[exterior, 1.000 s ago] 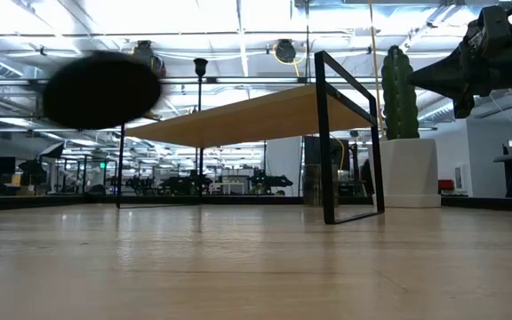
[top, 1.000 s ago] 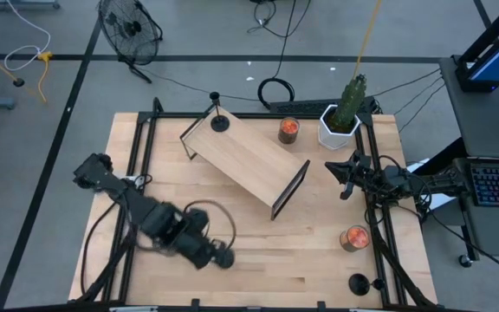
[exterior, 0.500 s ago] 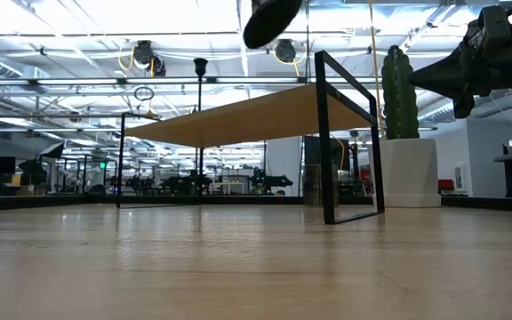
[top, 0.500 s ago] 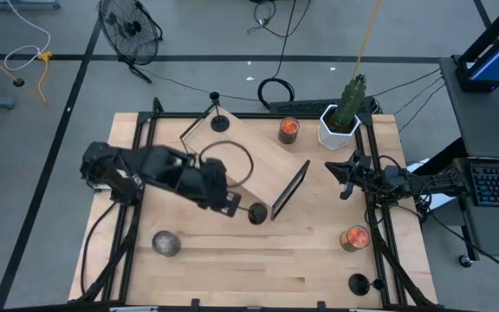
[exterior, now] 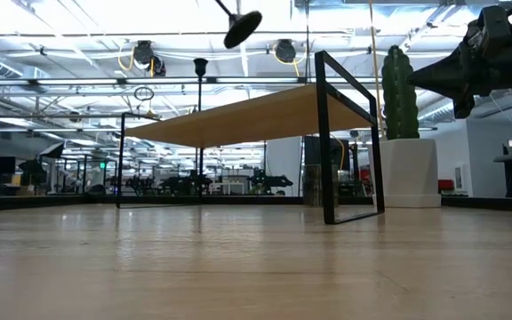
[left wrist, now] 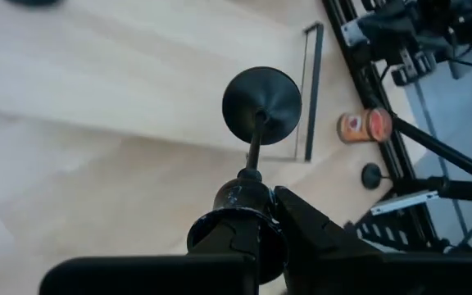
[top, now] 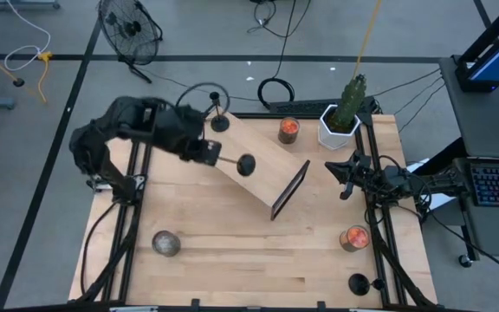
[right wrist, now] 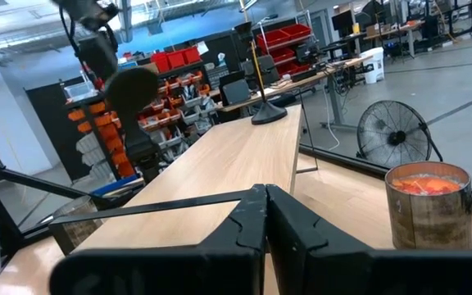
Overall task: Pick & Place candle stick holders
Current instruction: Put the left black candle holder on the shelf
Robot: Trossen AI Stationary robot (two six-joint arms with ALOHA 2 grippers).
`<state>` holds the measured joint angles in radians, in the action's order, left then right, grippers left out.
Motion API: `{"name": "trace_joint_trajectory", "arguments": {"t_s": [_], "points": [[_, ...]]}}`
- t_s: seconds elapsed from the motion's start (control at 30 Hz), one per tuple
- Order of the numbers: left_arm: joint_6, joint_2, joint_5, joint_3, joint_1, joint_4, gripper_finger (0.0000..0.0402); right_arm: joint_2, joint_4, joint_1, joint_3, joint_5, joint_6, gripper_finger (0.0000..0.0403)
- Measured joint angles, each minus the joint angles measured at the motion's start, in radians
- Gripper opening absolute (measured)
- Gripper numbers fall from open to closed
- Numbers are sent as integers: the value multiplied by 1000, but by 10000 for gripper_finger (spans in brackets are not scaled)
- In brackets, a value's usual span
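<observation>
Grey floor [top: 42, 113], a black fan [top: 130, 30], perhaps red bins [right wrist: 281, 37].

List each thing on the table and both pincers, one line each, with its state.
Left pincer: shut on carried matte-black candle stick holder, held sideways above the shelf.
Right pincer: shut, empty.
Light wooden shelf: upright.
Second black holder: standing on the shelf.
Third black holder: standing on the table.

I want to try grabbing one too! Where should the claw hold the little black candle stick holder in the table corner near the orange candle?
Probably best to pinch its thin stem, coming straight down from above. The candle stick holder stands upright, so the stem pokes up free, while its flat disc base lies low against the table with nothing to squeeze.
</observation>
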<state>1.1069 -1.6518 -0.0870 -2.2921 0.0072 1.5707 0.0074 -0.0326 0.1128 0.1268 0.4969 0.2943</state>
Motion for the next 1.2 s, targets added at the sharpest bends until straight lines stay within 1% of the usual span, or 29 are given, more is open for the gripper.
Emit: {"name": "trace_joint_trajectory", "arguments": {"t_s": [0.23,0.43,0.6,0.77,0.97,1.1,1.2], "points": [[-212,11,40,2,192,1,21,0,0,0,0,0,0,4],[-378,11,69,2,336,0,21,0,0,0,0,0,0,4],[-481,13,140,2,422,1,21,0,0,0,0,0,0,4],[-534,13,154,24,453,0,21,0,0,0,0,0,0,4],[-569,12,225,130,433,0,21,0,0,0,0,0,0,4],[-604,11,217,213,430,2,21,0,0,0,0,0,0,4],[-609,11,182,236,443,2,21,0,0,0,0,0,0,4]]}}
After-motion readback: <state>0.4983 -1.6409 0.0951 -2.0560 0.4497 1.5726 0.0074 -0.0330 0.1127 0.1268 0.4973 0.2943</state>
